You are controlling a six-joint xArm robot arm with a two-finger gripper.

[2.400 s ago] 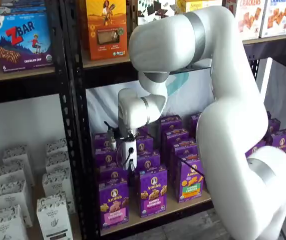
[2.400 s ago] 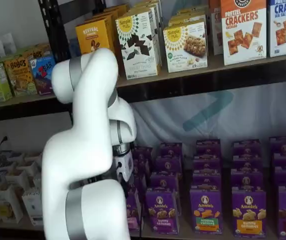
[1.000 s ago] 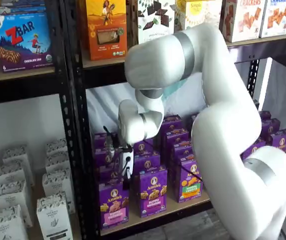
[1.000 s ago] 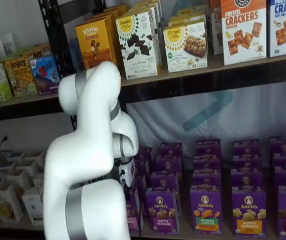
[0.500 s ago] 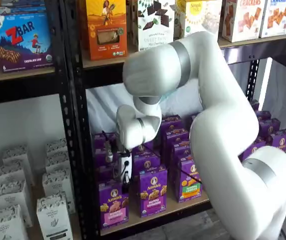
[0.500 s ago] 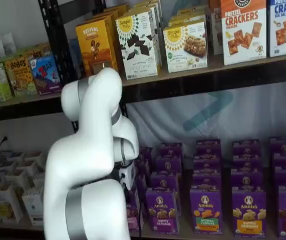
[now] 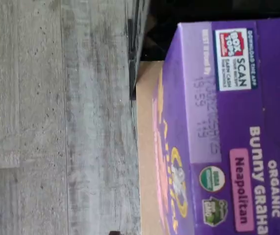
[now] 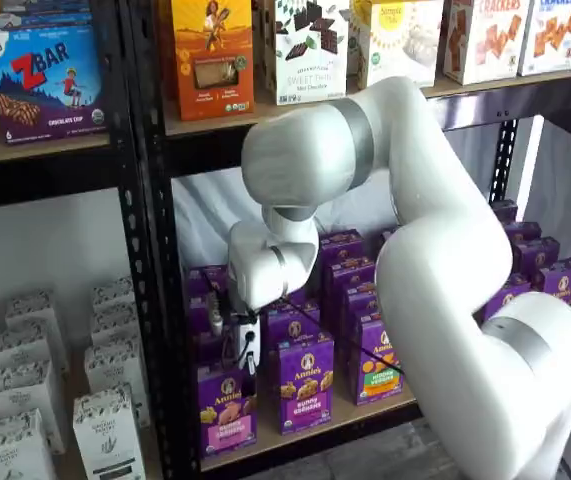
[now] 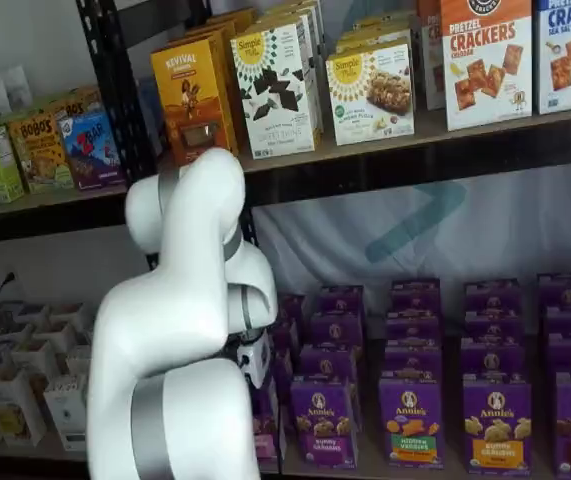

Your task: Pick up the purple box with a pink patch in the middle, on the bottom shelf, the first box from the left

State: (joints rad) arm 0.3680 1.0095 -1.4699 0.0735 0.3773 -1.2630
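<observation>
The purple box (image 8: 227,408) with a pink band stands upright at the front left of the bottom shelf (image 8: 365,412). In a shelf view the arm hides most of it and only a sliver (image 9: 268,442) shows. The wrist view looks down on its top and front (image 7: 228,137), with a pink "Neapolitan" label, at the tan shelf edge (image 7: 146,147). My gripper (image 8: 248,362) hangs just above the box's top, pointing down. Its white body also shows in a shelf view (image 9: 256,360). No gap between the fingers can be made out.
Other purple Annie's boxes stand beside it, one with a darker purple band (image 8: 305,385) and one with a green band (image 8: 377,365), with rows behind. A black perforated upright (image 8: 160,300) stands just left of the box. White cartons (image 8: 105,420) fill the left rack. Grey floor (image 7: 56,117) lies below.
The arm has swung left and lowered. The gripper has come down from above the second row to just over the front left purple box.
</observation>
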